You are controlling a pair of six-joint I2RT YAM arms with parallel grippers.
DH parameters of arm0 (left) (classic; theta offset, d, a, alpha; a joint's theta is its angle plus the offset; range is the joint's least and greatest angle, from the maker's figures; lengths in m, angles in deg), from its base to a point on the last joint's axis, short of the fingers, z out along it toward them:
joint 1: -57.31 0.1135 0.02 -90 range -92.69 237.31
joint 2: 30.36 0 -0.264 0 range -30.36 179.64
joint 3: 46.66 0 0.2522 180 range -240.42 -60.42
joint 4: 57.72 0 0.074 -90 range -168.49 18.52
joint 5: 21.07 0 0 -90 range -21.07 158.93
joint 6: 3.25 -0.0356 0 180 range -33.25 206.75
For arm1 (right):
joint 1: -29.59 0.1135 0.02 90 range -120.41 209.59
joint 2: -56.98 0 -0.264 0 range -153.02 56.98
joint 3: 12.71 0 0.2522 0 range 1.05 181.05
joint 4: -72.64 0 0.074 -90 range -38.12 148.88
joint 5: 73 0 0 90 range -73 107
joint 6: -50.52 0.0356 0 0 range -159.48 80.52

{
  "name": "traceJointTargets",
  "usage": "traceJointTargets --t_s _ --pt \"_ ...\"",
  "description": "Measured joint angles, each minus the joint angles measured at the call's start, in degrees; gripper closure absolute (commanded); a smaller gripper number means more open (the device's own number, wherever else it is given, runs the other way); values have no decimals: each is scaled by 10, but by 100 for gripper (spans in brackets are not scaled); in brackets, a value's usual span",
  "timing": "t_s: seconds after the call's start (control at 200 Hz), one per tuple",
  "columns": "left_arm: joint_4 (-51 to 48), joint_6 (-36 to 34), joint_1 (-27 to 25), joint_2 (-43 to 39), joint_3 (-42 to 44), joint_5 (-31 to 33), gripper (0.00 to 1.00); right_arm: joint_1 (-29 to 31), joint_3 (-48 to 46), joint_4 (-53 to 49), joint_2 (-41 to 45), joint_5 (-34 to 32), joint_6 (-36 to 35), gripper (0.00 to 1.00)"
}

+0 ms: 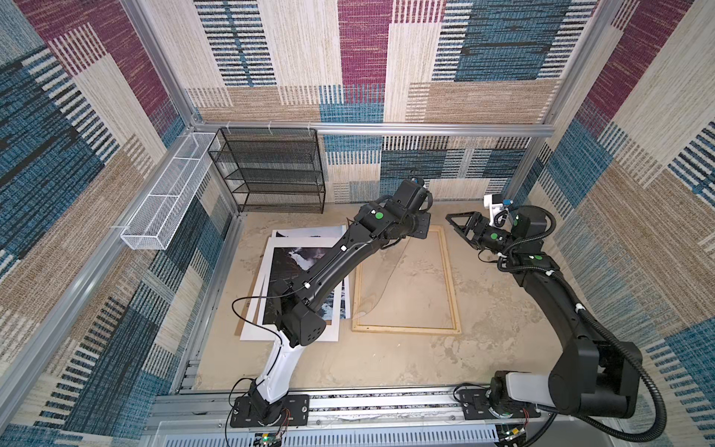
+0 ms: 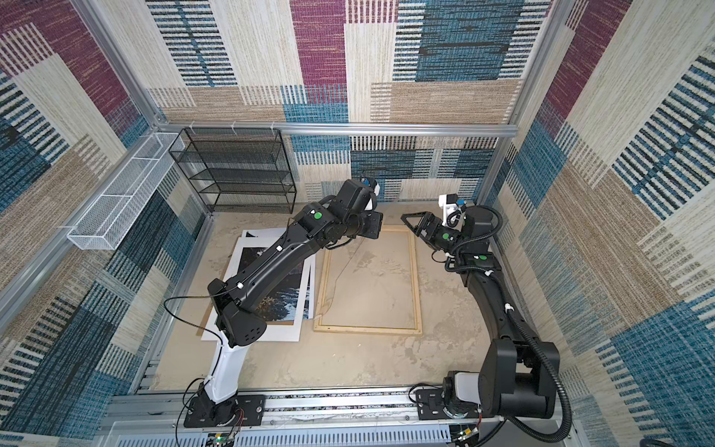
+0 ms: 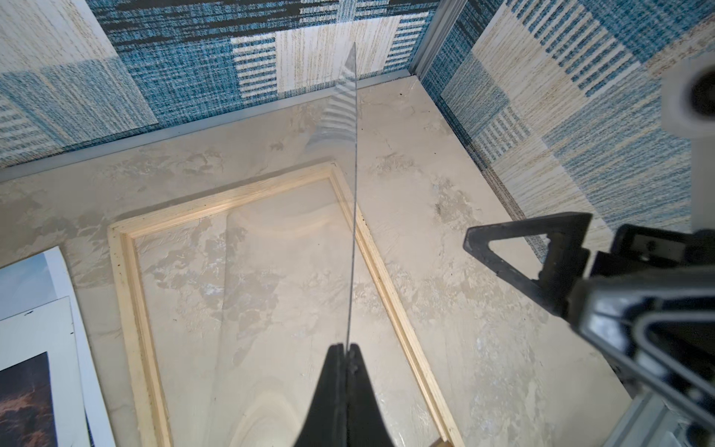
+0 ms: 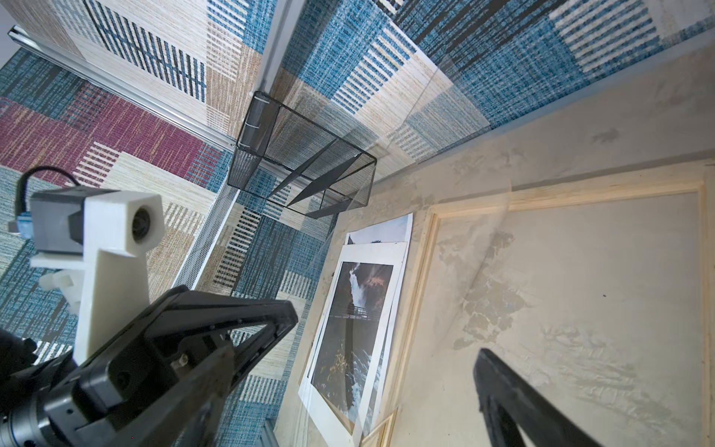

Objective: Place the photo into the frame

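Observation:
The photo, a waterfall print, lies flat on the table left of the frame under a white mat; it shows through the mat's opening and past its far edge. It also appears in the right wrist view as the photo. The pale wood frame lies flat mid-table. My left gripper is shut on a clear sheet, held tilted over the frame's far left part. My right gripper hangs open and empty by the frame's far right corner.
A black mesh shelf stands against the back wall at the left. A white mesh basket hangs on the left wall. Patterned walls close in the table on three sides. The left arm crosses over the photo and mat.

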Motion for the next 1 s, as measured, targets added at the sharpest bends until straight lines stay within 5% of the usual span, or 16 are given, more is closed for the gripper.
traceJointTargets --t_s 0.671,1.001 --pt "30 3 -4 -18 49 -28 98 69 92 -15 -114 -38 32 0" --pt "40 5 -4 -26 64 -46 84 69 95 -42 -126 -60 12 1"
